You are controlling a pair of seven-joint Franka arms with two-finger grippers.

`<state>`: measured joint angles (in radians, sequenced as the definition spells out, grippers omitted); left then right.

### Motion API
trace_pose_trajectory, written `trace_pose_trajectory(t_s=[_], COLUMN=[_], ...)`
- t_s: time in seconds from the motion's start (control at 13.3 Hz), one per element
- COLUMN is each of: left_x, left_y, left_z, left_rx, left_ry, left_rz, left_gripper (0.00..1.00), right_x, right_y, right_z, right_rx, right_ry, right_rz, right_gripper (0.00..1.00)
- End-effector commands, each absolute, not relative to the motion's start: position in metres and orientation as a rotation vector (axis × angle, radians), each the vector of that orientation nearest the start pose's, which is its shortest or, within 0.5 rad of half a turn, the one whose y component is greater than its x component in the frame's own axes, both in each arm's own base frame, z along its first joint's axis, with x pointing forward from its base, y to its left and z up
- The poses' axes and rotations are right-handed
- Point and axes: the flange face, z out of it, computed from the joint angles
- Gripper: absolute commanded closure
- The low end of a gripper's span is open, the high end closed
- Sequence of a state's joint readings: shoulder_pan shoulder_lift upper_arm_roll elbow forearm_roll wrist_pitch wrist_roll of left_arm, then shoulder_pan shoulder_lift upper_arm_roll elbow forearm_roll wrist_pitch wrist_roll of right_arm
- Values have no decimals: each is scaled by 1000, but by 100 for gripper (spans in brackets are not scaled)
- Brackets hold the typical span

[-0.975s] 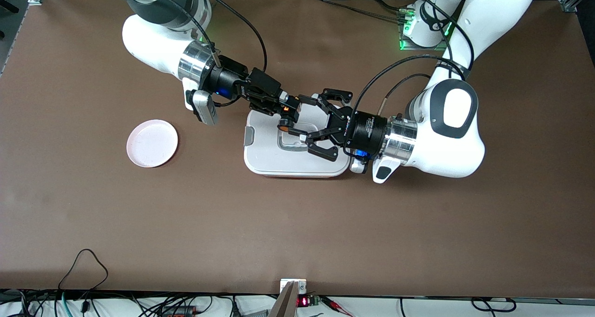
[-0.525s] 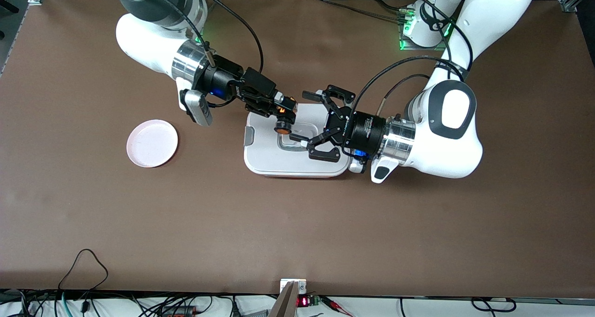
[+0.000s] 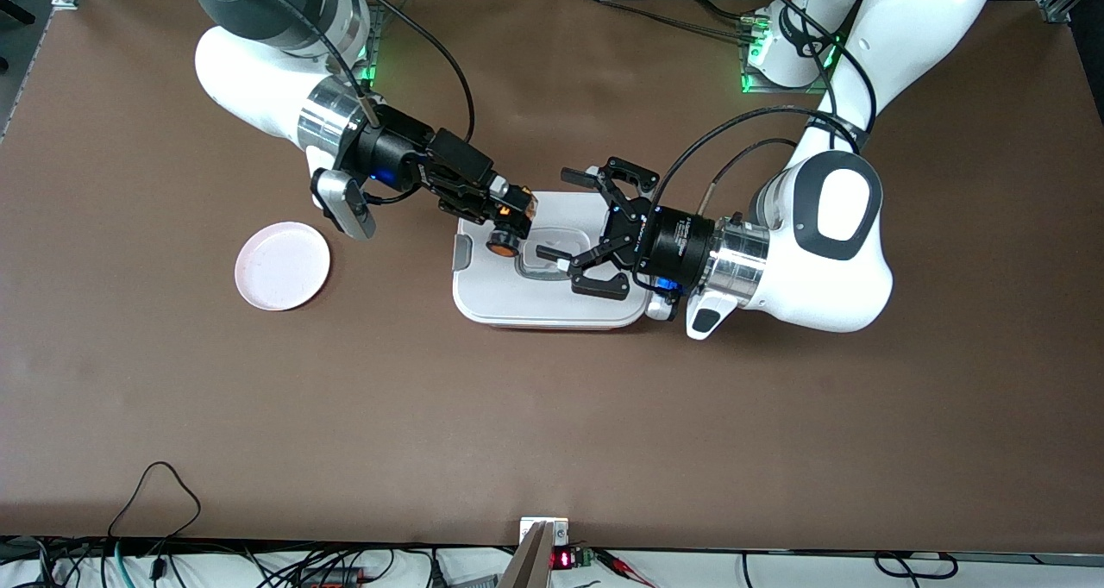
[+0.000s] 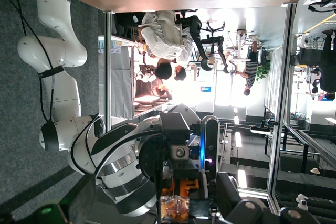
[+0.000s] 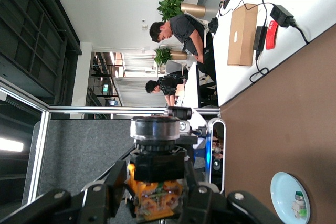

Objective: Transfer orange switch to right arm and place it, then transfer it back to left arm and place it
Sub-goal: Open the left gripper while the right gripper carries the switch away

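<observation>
Orange switch (image 3: 501, 245) is seen gripped in the closed right gripper (image 3: 509, 226), held over the box (image 3: 549, 260) near its end toward the right arm, just above centre of the front frame. Its black body shows clearly between the fingers, with an amber see-through part next to it. The left gripper (image 3: 576, 226) is spread wide over the box lid, holding nothing, apart from the switch. A pink plate (image 3: 282, 265) lies at middle left on the brown table (image 3: 552, 415). In the right wrist view the switch (image 5: 156, 182) is seen cut off at the lower edge.
</observation>
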<state>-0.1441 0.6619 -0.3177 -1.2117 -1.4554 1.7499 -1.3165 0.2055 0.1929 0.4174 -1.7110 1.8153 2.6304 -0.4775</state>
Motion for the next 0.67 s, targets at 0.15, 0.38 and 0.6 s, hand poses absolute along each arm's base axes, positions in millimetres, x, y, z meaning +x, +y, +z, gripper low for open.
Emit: trace_pose_trajectory(t_s=[0.15,0.38,0.6], left_x=[648,598,568], left_y=[-330,-335,-318], left_z=[516,553,562], left_rx=[1720,2243,2594], left_ry=[1052,712,345], left_rz=[-1216,-902,-743], left_gripper=[0,0,0], right_x=[564,578,588], right_y=[302,255,212], right_z=[543,534,530], right_rx=[-1700,-1855,-2078], right_ry=[265,152,26], right_rz=[-383,-363,-306], right_gripper=[100,100,100])
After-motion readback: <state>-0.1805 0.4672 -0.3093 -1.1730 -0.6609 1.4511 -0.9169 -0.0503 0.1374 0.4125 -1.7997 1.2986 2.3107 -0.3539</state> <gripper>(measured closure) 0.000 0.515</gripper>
